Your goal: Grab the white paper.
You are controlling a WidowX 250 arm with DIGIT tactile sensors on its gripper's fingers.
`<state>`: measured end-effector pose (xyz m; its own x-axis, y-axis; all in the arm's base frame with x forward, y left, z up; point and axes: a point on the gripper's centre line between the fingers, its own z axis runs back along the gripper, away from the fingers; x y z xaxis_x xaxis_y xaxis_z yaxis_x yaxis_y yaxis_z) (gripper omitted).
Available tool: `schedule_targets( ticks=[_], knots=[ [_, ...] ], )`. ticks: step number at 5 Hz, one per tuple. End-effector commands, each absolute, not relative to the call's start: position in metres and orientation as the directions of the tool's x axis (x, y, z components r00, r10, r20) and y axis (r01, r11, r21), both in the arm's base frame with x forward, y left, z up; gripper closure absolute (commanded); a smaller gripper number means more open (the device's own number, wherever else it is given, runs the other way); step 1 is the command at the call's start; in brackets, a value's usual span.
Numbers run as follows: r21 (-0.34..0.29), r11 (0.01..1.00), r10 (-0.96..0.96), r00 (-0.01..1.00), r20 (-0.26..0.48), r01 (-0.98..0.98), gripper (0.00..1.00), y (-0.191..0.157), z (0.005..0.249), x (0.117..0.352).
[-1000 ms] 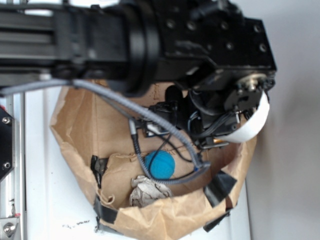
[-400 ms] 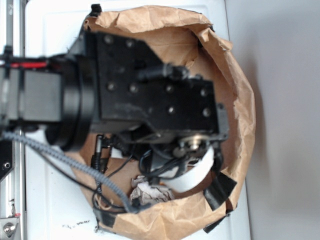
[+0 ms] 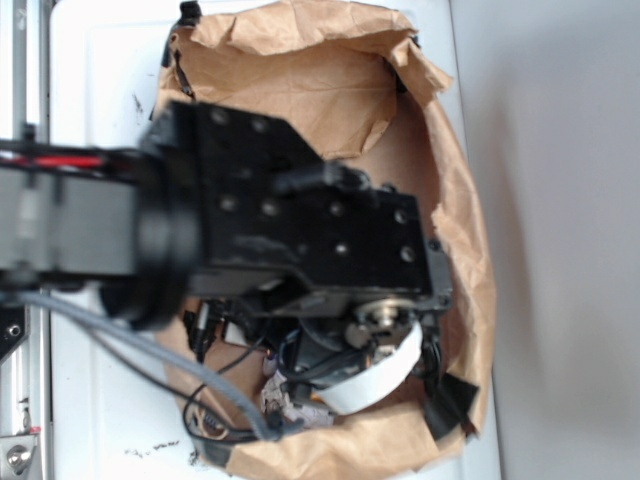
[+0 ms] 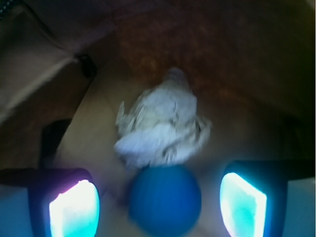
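Note:
The white paper [image 4: 160, 126] is a crumpled greyish wad lying on the bag floor, just beyond a blue ball [image 4: 165, 199]. In the wrist view my gripper [image 4: 158, 205] is open, its two glowing fingers [image 4: 74, 210] standing either side of the ball with gaps to it. The wad lies ahead of the fingertips, outside them. In the exterior view the arm covers most of the bag's inside; only a sliver of the white paper [image 3: 285, 398] shows under the wrist, and the ball is hidden there.
A big brown paper bag [image 3: 330, 70] with black tape patches [image 3: 450, 400] surrounds the gripper on all sides. A grey cable [image 3: 150, 350] loops below the arm. The robot's smooth white strip [image 3: 375, 375] curves near the wrist. The bag walls stand close.
The arm has swung down into the bag, over the ball and the wad. The wad, open to view a second ago, is now nearly covered by the wrist.

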<state>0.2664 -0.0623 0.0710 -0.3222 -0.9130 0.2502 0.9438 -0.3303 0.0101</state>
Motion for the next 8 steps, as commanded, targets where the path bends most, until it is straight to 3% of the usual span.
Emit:
schedule_targets(
  ticks=[1,3,4,6,7,8],
  knots=[
    [-0.005,-0.501,-0.773,-0.445,0.452,0.866,0.0,-0.073,0.072,0.269],
    [-0.027,-0.525,-0.742,-0.441,0.505,0.851,0.0,-0.067,0.064,0.284],
    [-0.022,-0.485,-0.761,-0.41,0.502,0.874,1.0,-0.059,0.064,0.296],
    [-0.003,-0.458,-0.78,-0.4,0.481,0.889,1.0,-0.044,0.071,0.318],
    [0.043,-0.429,-0.786,-0.397,0.474,0.902,0.0,-0.052,0.084,0.27],
    [0.068,-0.441,-0.758,-0.412,0.506,0.895,0.0,-0.049,0.102,0.252]
  ],
)
